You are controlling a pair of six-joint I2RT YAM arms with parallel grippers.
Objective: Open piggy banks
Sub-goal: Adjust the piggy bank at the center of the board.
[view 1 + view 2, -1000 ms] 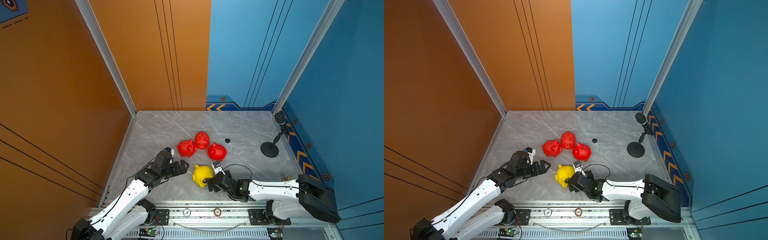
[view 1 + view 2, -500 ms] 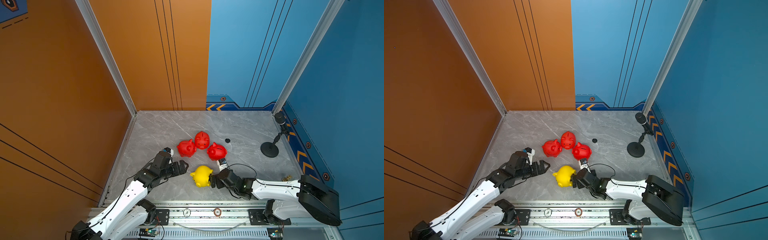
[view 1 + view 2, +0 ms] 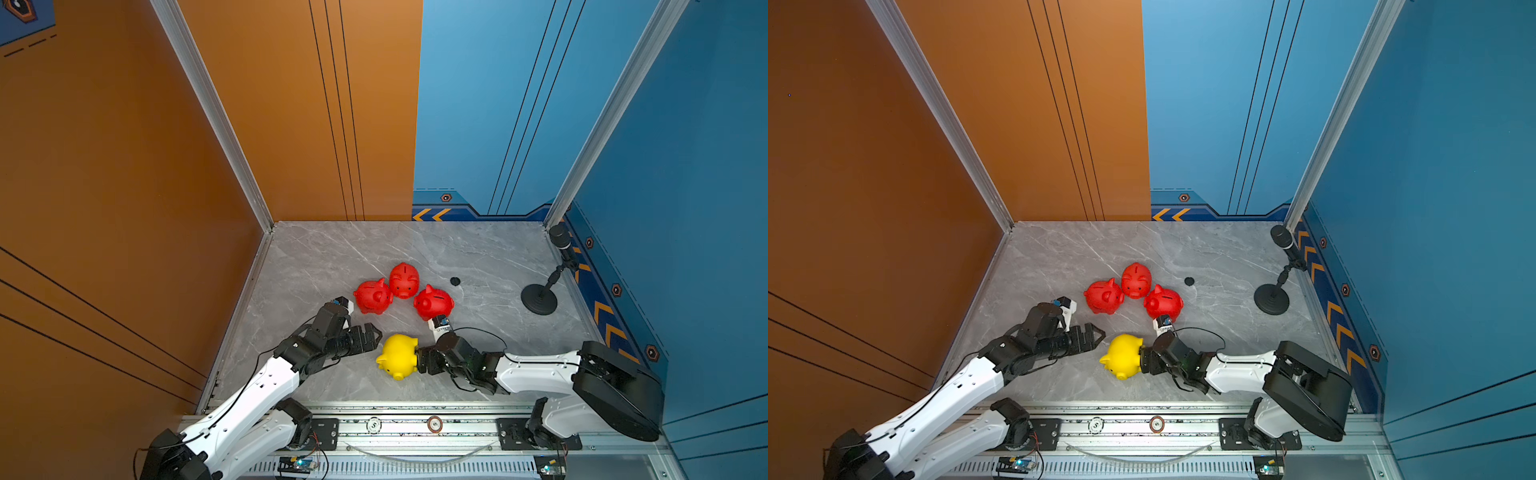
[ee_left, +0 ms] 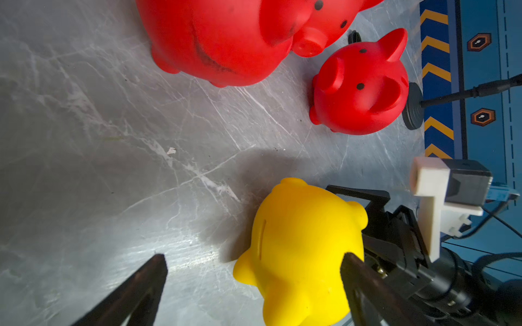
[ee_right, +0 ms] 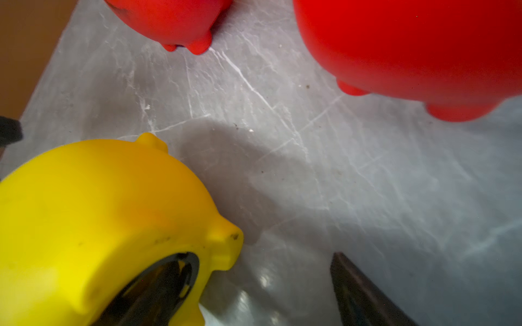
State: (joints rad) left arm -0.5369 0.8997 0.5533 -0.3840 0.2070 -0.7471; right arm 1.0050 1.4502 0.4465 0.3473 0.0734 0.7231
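The yellow piggy bank [image 3: 398,356] lies tipped on its side at the front of the table [image 3: 332,257], between the two hands. It looks hollow and light, so I think a small push can make it slide or roll. Its skin is smooth and shiny, so it is likely slippery. Its round body gives flat fingers little to grab. It does not look easy to break. The best place to hold it is likely across its fat middle, one finger on each side. Then the other hand can work at the dark round spot [image 5: 189,271] on its belly. I think that is where it opens. I cannot tell if a plug sits in it.

The right hand [image 3: 420,360] is right up against the belly. Its fingers are spread apart. One finger [image 5: 141,299] is at the dark round spot and may be poking in. The other finger [image 5: 361,293] is out over the bare table, apart from the pig. So it pinches nothing yet.

The left hand [image 3: 371,335] is just beside the pig's back, where the coin slot [image 4: 262,240] is. Its fingers are spread wide and it holds nothing. I cannot tell if one fingertip touches the pig.

Three red piggy banks [image 3: 404,280] stand close together farther back. A small black plug [image 3: 455,281] lies near them.
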